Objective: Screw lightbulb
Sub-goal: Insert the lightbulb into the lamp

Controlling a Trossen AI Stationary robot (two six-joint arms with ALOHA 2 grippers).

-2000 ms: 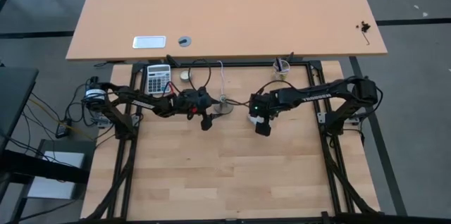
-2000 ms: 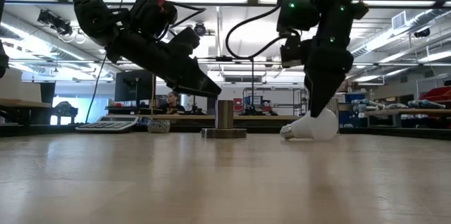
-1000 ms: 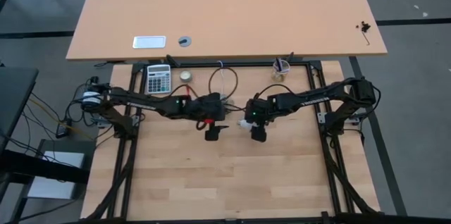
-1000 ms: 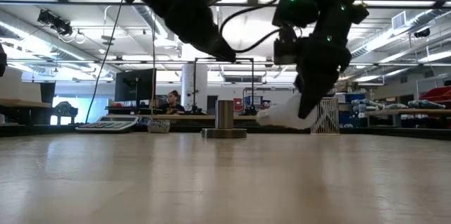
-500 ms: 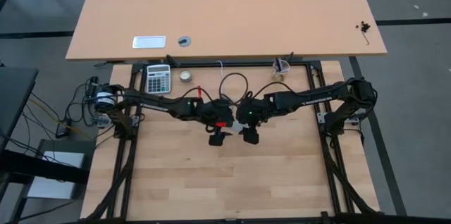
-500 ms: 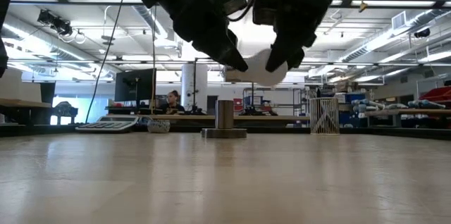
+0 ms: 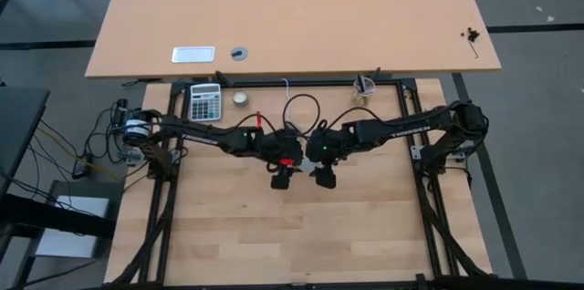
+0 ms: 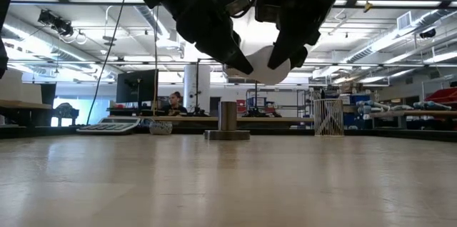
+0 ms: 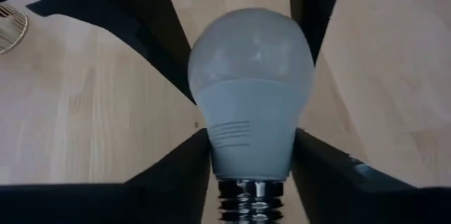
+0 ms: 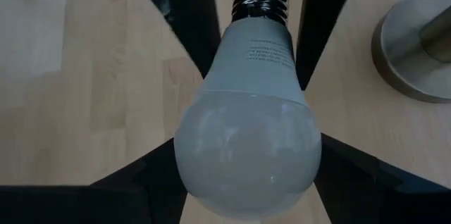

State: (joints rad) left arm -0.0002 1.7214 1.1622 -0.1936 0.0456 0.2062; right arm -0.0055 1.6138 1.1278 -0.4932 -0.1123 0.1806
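Observation:
The white lightbulb [image 8: 268, 66] hangs in the air over the table's middle, between my two grippers. Below it and a little to the left stands the grey metal socket [image 8: 227, 116], its round base [image 10: 416, 48] on the wood. My left gripper [image 9: 250, 164] comes from the table's left and is closing on the bulb [image 9: 250, 90]. My right gripper [image 10: 246, 171] comes from the right and is shut on the bulb [image 10: 246, 132]. In the high view the grippers [image 7: 285, 177] [image 7: 322, 177] almost meet and hide most of the bulb. My left gripper has the bulb's grey neck [image 9: 211, 146], just above the screw thread [image 9: 248, 194], between its two fingers. The fingers slant down from the table's left. The bulb is clear of the table, with its screw end toward this gripper. My right gripper pinches the bulb's round globe [image 10: 184, 155] at its widest part, one finger [image 10: 141, 178] on each side. The fingers slant down from the table's right and lie along the bulb. The screw end [image 10: 259, 0] points away from this gripper, past the fingertips.
A calculator [image 7: 205, 101], a small round tin [image 7: 240, 98] and a cup [image 7: 365, 89] stand along the far edge. The socket's white cord [image 7: 301, 103] loops behind the arms. The near half of the wooden table [image 7: 292, 235] has free room.
My right gripper has risen with the bulb, lifting it clear of the table, and carried it toward the table's left, to above the socket. My left gripper has gone toward the table's right and near edge until its fingers reached the bulb. Both arms have kept still for the last half second.

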